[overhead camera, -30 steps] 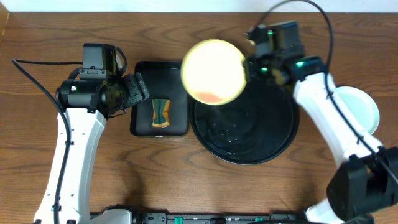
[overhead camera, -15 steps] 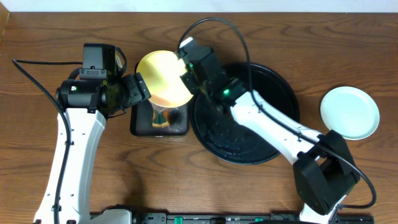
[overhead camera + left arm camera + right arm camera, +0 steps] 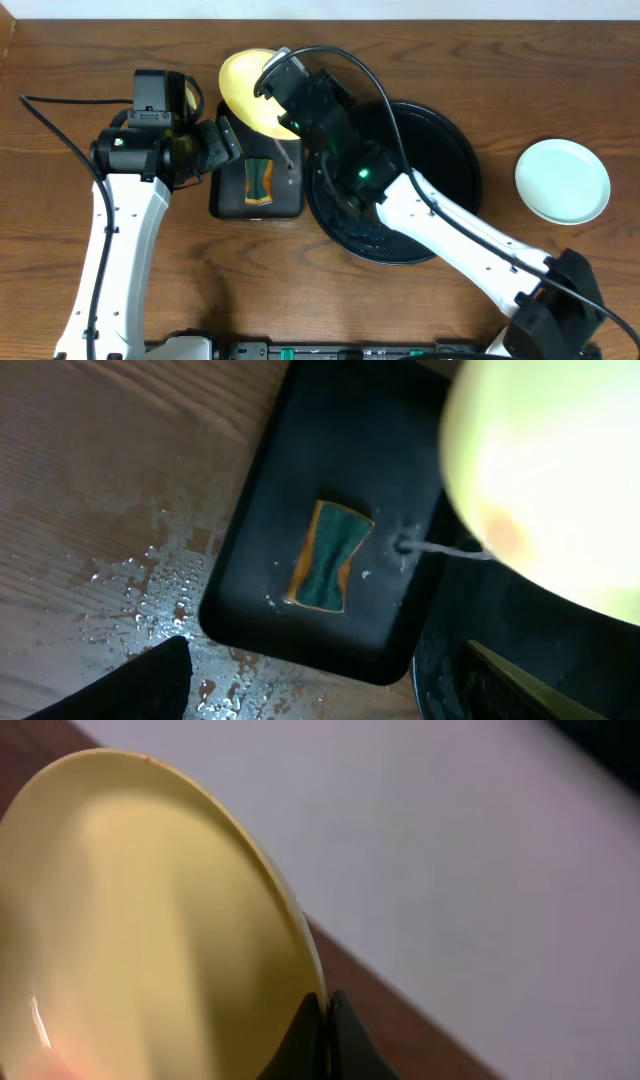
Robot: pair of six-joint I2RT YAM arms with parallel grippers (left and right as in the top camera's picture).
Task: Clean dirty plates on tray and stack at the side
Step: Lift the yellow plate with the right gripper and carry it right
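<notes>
Wooden table (image 3: 250, 290), yellow plate (image 3: 241, 80) moved farther back

Tilted yellow plate (image 3: 243, 82) aloft; mint plate (image 3: 562, 180) near black tray (image 3: 445, 140).

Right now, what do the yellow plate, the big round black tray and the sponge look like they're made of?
Yellow plate: likely plastic or melamine, smooth with a soft sheen and a thin rim; glazed ceramic is possible. Round black tray: glossy plastic or lacquer, judging by its mirror-like reflections. Sponge: foam, orange-yellow body under a matte green scouring face.
</notes>
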